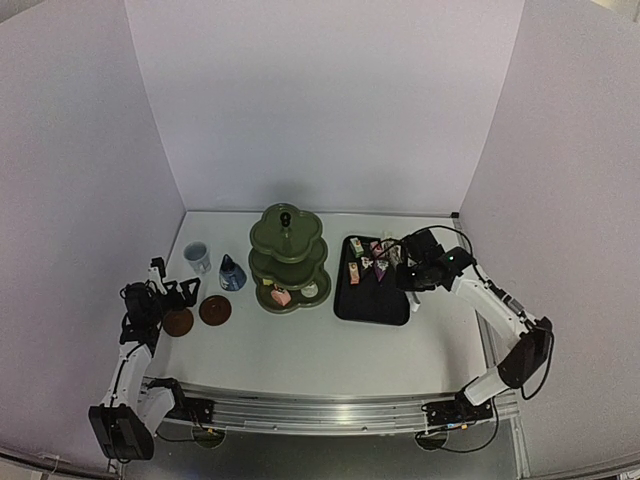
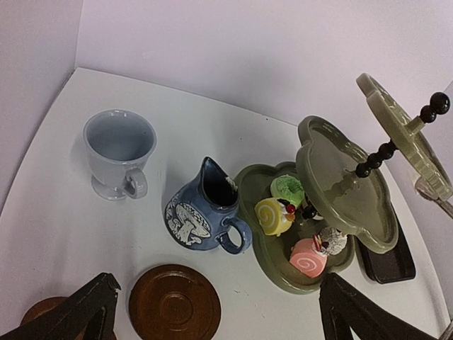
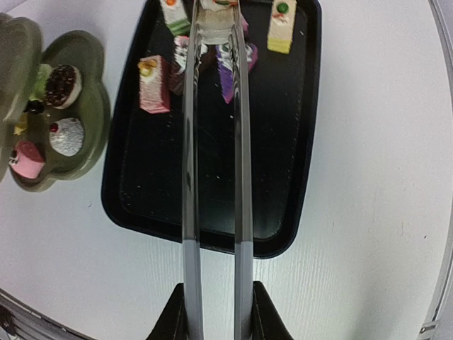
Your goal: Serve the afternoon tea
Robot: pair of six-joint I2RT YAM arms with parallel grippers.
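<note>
White tabletop (image 1: 300, 350), pale walls (image 1: 320, 100) | left claw (image 1: 172, 293) wide open, empty, by coasters (image 2: 174, 304) | right claw (image 3: 216, 312) clamped on tongs (image 3: 212, 177) (tips cut off) above tray (image 3: 283, 177) cakes (image 3: 153, 85) | stand (image 1: 288, 260) centre, bottom tier stocked

Even, diffuse light from above; shadows soft and short. Bright glare streaks run along the metal tongs (image 3: 242, 177) ahead of the right gripper (image 3: 217, 312); the black tray (image 3: 283, 142) beneath them carries a faint sheen. Wrist views bow at their edges.

Stand (image 1: 289, 258) blocks between jug (image 1: 232, 273) and tray (image 1: 372, 303); tongs (image 3: 190, 177) overhang tray
</note>
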